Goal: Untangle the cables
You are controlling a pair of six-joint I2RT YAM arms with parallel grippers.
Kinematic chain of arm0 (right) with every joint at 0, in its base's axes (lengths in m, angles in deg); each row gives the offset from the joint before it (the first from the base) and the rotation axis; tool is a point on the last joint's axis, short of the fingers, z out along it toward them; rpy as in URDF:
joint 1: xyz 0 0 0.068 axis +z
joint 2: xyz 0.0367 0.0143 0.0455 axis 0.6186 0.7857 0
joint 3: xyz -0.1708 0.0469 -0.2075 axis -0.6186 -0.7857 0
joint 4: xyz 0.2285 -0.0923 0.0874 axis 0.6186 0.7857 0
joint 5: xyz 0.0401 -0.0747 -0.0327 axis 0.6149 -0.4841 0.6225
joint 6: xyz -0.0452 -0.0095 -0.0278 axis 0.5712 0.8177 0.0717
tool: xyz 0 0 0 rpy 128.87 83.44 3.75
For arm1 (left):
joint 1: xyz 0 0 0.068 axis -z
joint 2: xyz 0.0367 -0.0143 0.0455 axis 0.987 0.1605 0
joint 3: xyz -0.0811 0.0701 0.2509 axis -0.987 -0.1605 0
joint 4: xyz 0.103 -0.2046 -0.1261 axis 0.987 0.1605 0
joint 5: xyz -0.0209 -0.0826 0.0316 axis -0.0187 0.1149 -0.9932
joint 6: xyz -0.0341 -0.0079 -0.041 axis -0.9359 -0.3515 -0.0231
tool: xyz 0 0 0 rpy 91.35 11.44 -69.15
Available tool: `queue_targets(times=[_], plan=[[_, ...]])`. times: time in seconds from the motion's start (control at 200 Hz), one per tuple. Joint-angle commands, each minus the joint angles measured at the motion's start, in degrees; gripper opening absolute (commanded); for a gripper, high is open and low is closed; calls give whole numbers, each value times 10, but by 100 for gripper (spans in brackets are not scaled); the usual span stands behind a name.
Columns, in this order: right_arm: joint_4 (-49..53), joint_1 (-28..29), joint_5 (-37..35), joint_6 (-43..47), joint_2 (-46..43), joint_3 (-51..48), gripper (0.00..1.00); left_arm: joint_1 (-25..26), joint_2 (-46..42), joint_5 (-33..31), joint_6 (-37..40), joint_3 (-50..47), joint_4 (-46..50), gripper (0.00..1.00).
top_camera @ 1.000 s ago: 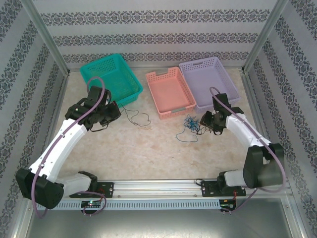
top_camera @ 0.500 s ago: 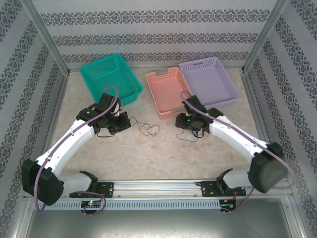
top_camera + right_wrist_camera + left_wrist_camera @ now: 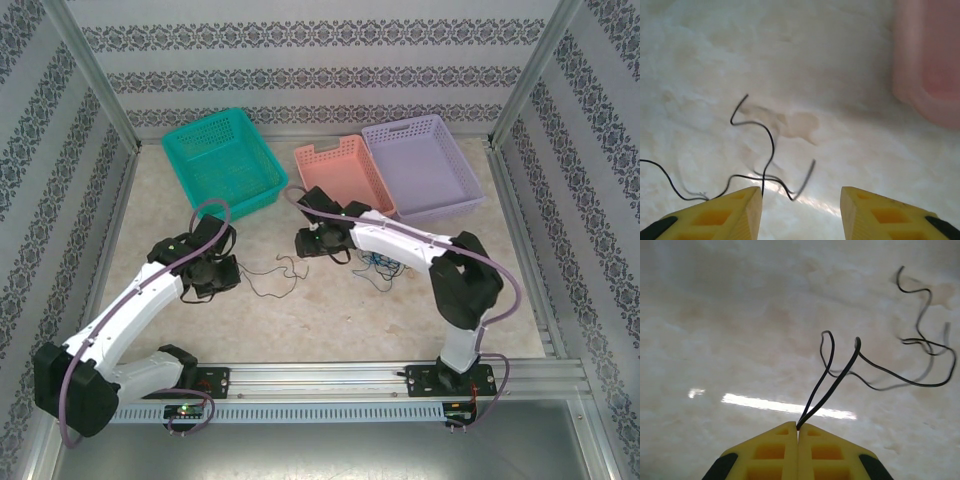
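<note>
Over the tabletop (image 3: 320, 320), left gripper (image 3: 798, 430) was clamped shut on a black cable (image 3: 830, 386); right gripper (image 3: 801, 195) stood part open, empty.

The right hand (image 3: 303, 243) has been swung leftward from beside the purple basket (image 3: 420, 165) to the near left corner of the pink basket (image 3: 345, 185). It has passed the blue cables (image 3: 381, 265), now partly overlain by its arm. The left hand (image 3: 222, 275) has been drawn back from the teal basket (image 3: 225, 165), and the black cable (image 3: 270, 275) has been carried nearer with it.
</note>
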Motion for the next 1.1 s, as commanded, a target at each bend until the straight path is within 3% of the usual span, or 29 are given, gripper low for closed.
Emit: queue_targets(times=[0.0,0.45,0.819,0.914,1.094], plan=[[49,11,-14,67,42,56,46,2,2,-48,-6,-16,27,0],[95,53,16,150,194,201,47,2,-18,-60,-17,-64,24,0],[101,61,6,159,228,201,46,2,-19,-58,-26,-70,19,0],[98,60,5,155,241,214,39,1,-20,-56,-29,-72,18,0],[83,51,-15,136,222,203,7,2,-21,-50,-35,-69,17,0]])
